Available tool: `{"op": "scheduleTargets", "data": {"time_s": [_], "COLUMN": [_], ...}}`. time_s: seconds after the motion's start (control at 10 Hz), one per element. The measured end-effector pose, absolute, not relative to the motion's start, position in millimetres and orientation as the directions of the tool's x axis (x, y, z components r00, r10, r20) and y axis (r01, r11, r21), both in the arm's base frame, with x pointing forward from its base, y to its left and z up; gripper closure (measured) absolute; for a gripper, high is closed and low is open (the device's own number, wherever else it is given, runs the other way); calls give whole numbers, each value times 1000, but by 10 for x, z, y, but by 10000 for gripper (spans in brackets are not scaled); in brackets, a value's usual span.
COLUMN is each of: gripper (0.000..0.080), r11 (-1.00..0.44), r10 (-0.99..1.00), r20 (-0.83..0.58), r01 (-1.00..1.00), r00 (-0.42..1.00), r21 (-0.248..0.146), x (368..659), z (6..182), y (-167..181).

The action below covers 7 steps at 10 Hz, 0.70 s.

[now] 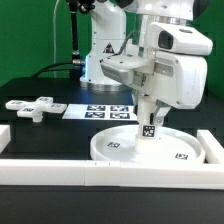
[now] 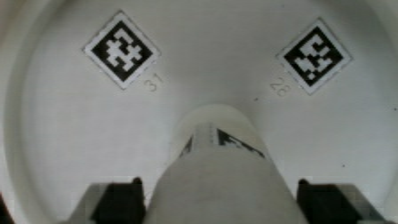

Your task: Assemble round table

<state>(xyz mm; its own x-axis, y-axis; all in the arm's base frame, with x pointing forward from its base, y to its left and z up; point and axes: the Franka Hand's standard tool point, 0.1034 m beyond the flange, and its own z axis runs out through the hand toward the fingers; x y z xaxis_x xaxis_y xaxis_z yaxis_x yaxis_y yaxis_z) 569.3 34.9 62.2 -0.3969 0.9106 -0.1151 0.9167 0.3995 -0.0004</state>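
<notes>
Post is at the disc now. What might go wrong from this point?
1. The gripper holds the post at the middle of the disc. The pictures do not show whether the post's end is seated, so a slight tilt or offset might jam it.
2. Nothing visibly clamps the disc, so a sideways push or twist may slide or spin it instead of joining the parts.
3. If released unseated, the post could topple.

- Green backdrop (image 1: 30,40) behind, from 9 to 12 o'clock.
- Black table (image 1: 55,135) under everything.
- White border rail (image 1: 100,172) across 6 o'clock.
- Marker board (image 1: 105,110) near centre.
</notes>
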Motion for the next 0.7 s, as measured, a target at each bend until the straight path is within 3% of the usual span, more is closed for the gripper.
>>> {"op": "scheduleTargets", "data": {"time_s": [0.3,0.5,0.7], "gripper": [384,384,384], "r11": [319,103,-125], "r10": [941,987,985], "r20": [-116,-121,-127], "r01": [948,995,991], "r00": [-317,-104,119], "r21": [-6,-10,-44], "x": [5699,5685,5675], "z": [634,649,643], "y": [335,335,321]}}
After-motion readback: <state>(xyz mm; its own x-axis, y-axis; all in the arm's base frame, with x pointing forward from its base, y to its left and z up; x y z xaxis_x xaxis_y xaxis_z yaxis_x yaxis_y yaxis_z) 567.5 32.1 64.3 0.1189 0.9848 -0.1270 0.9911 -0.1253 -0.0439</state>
